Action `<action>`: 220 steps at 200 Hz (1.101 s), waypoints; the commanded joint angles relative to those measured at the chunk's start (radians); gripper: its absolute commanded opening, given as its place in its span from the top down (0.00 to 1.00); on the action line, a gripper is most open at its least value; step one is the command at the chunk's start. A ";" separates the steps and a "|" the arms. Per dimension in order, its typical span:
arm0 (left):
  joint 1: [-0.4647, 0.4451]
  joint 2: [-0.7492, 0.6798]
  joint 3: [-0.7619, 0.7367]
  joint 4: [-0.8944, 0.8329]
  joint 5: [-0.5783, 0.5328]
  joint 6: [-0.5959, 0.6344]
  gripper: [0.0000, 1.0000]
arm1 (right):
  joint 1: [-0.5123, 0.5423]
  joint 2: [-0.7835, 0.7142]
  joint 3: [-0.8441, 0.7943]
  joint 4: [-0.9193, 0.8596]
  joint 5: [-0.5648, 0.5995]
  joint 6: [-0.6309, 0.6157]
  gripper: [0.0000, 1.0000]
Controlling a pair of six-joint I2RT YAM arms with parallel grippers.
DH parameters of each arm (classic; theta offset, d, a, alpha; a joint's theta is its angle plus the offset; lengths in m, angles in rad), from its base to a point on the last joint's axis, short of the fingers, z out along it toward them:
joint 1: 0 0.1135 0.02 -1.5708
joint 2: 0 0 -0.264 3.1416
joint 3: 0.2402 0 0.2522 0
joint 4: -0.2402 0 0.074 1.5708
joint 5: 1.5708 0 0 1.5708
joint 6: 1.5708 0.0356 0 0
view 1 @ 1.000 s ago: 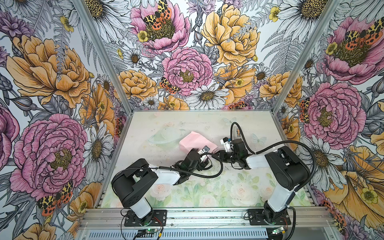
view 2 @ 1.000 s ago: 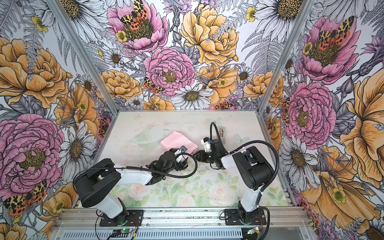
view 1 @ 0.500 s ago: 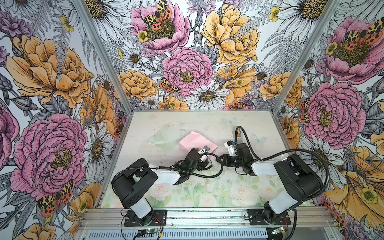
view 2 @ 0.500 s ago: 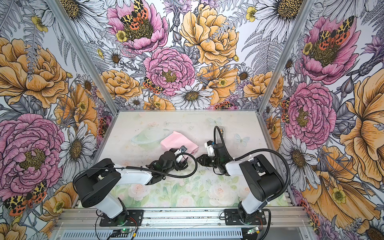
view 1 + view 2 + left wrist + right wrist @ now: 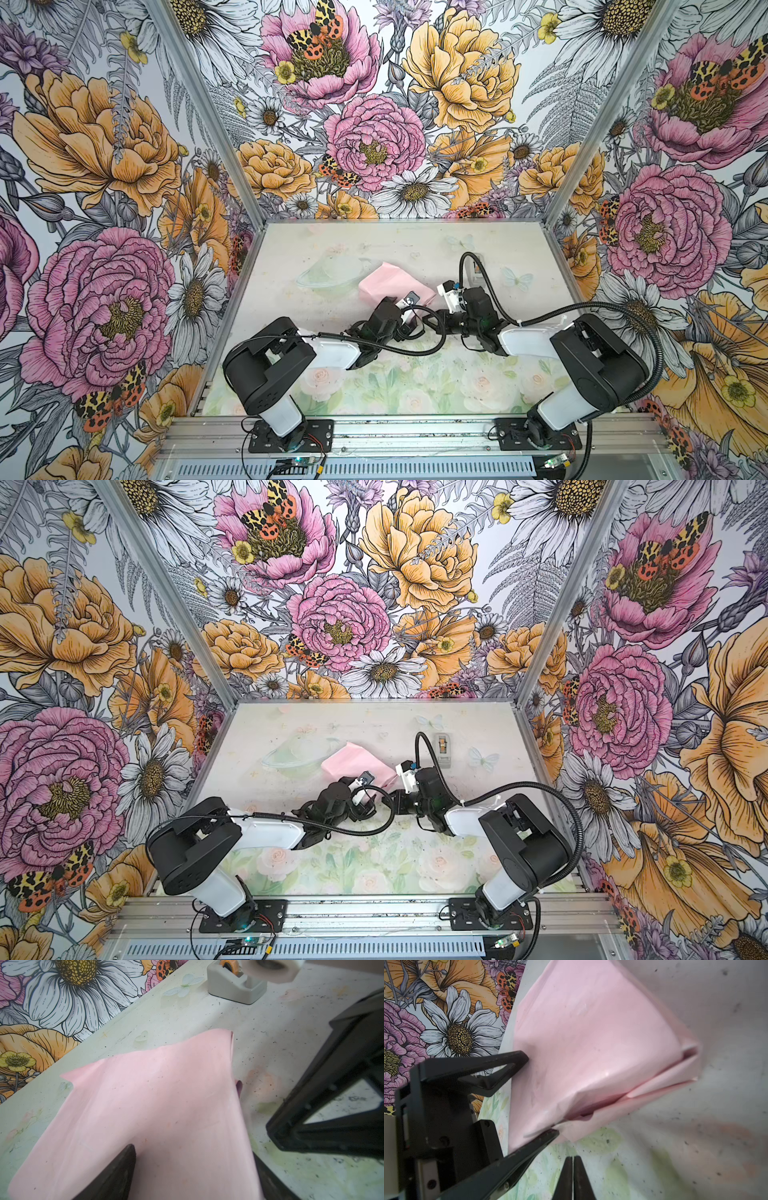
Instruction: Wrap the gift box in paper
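The paper (image 5: 386,282) (image 5: 353,760) is folded pale-pink side out into a squarish parcel mid-table. The gift box is hidden inside it. A lilac sliver shows at one edge (image 5: 239,1086). My left gripper (image 5: 409,318) (image 5: 193,1151) straddles the parcel's near end with its jaws wide. In the right wrist view its fingers (image 5: 517,1059) touch the paper on both sides. My right gripper (image 5: 573,1159) (image 5: 392,802) is shut on nothing. It hovers over the bare table just off the parcel's near right corner, where folded flaps gape (image 5: 654,1084).
A grey tape dispenser (image 5: 442,748) (image 5: 234,987) stands behind the right arm, toward the back right. Flowered walls (image 5: 232,266) close in the table on three sides. The left arm's black cable loops low between the wrists.
The right gripper has closed its jaws and drawn back from the parcel's right corner toward the front. The left gripper and the parcel have stayed where they were.
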 commanded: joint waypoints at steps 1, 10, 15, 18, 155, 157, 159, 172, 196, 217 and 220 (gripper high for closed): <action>-0.005 -0.002 0.016 -0.052 0.019 -0.005 0.22 | 0.007 0.020 0.046 0.041 0.026 -0.002 0.95; -0.005 -0.002 0.016 -0.052 0.019 -0.005 0.23 | 0.006 0.029 0.052 0.048 0.027 -0.002 0.96; -0.005 -0.003 0.016 -0.052 0.019 -0.005 0.23 | 0.007 0.031 0.053 0.052 0.026 -0.001 0.96; -0.005 -0.003 0.015 -0.052 0.019 -0.005 0.23 | 0.006 0.032 0.055 0.054 0.028 -0.001 0.96; -0.008 0.001 0.016 -0.052 0.018 -0.005 0.23 | 0.009 -0.030 0.044 0.081 0.009 -0.023 0.99; -0.008 0.000 0.017 -0.051 0.018 -0.006 0.23 | 0.009 -0.030 0.044 0.080 0.009 -0.023 0.98; -0.009 -0.001 0.017 -0.052 0.018 -0.006 0.23 | 0.011 -0.031 0.044 0.080 0.008 -0.023 0.99; -0.008 0.001 0.017 -0.052 0.017 -0.005 0.23 | 0.009 -0.027 0.046 0.080 0.009 -0.024 0.99; -0.009 0.000 0.019 -0.054 0.016 -0.006 0.23 | 0.012 -0.013 0.054 0.092 0.001 -0.020 1.00; -0.009 0.002 0.019 -0.054 0.016 -0.007 0.23 | 0.017 -0.013 0.051 0.101 -0.004 -0.020 1.00; -0.009 0.002 0.019 -0.054 0.016 -0.007 0.23 | 0.017 -0.014 0.051 0.103 -0.005 -0.020 1.00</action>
